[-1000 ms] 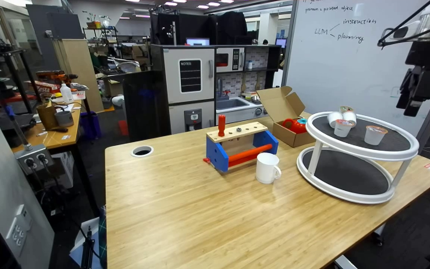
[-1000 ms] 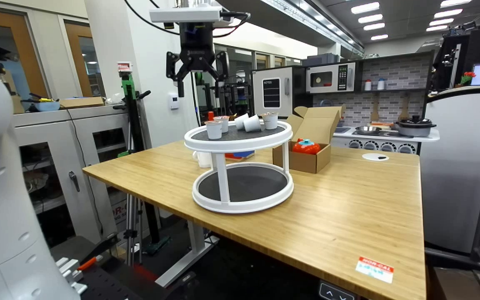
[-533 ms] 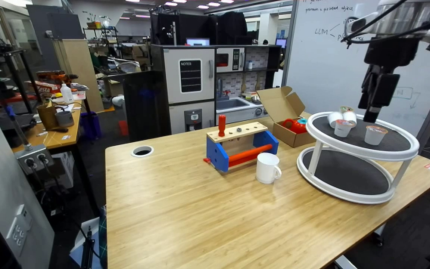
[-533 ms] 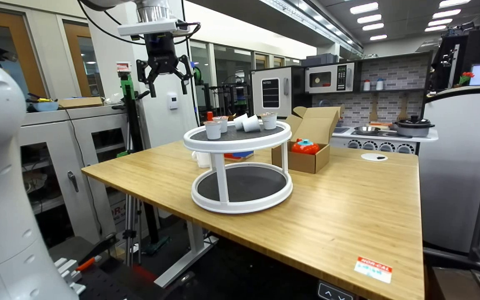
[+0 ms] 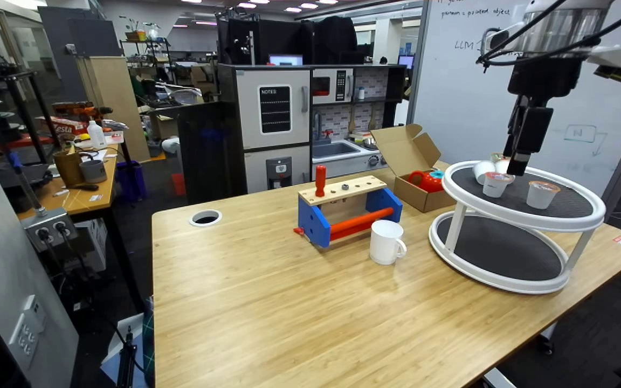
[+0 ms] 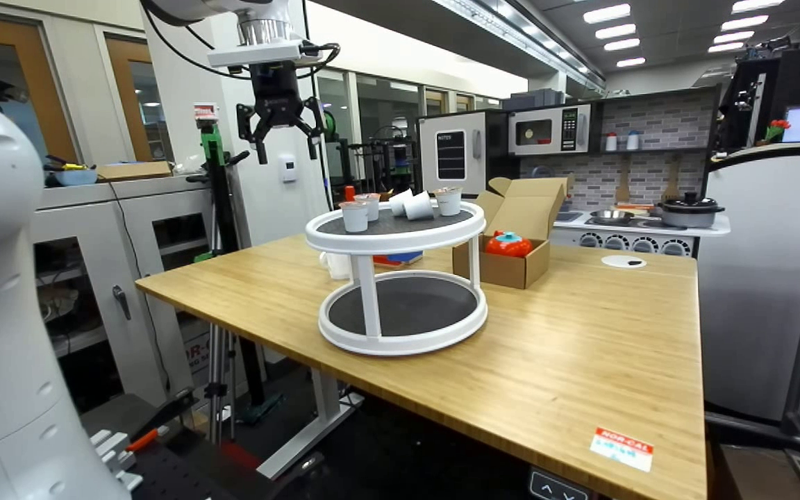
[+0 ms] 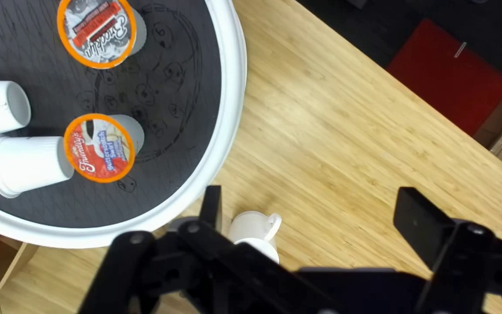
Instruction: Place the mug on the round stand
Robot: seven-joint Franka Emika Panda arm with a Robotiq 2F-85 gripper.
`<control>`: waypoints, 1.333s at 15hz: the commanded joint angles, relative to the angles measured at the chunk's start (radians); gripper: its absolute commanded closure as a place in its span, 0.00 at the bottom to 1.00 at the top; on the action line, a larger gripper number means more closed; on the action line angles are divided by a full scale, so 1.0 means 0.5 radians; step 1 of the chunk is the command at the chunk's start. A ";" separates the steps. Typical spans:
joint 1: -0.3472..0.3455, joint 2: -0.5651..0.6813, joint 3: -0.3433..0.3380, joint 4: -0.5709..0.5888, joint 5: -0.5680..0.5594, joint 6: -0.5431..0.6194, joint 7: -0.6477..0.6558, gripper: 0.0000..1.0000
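In an exterior view, the mug (image 5: 385,243) stands upright on the table (image 5: 299,302) between the rack (image 5: 361,221) and the stand (image 5: 526,220), just in front of the rack and hiding a bit of it. The gripper (image 5: 513,161) is seen side-on, its fingers (image 5: 521,160) overlapping, so their spread cannot be told here; a tip hides part of the cups (image 5: 496,186) on the stand's upper tier. The arm (image 5: 564,32) is cut off at the top and covers some writing on the whiteboard (image 5: 467,102). The box (image 5: 410,198) holds a pot (image 5: 426,182), its lower part sunk behind the cardboard.

In an exterior view, the fingers (image 6: 261,151) are plainly spread wide, well above the table. The mug (image 6: 337,266) is partly hidden behind the stand; only scraps of the rack show. Five cups can be counted, three upright, two on their sides.

In the wrist view, the fingers are blurred and far apart, the gripper covering part of the mug below. The frame cuts the stand, leaving four cups, two with readable lids (image 7: 99,148): "Brooklyn" and "Friendly's Butterscotch Swirl". Only a corner of the box and a red bit of the pot appear.
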 commanded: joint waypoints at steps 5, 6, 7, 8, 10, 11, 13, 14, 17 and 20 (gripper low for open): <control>0.041 0.031 -0.041 0.028 0.207 0.073 -0.368 0.00; 0.048 0.055 -0.029 0.044 0.220 0.069 -0.401 0.00; 0.058 0.072 -0.014 0.055 0.222 0.058 -0.427 0.00; 0.068 0.089 0.004 0.062 0.208 0.047 -0.437 0.00; 0.097 0.124 0.044 0.072 0.170 0.030 -0.438 0.00; 0.103 0.143 0.069 0.077 0.124 0.026 -0.414 0.00; 0.114 0.184 0.107 0.091 0.074 0.022 -0.385 0.00; 0.107 0.202 0.126 0.093 0.021 0.029 -0.357 0.00; 0.092 0.246 0.146 0.104 -0.095 0.037 -0.258 0.00; 0.103 0.224 0.131 0.064 -0.058 0.047 -0.285 0.00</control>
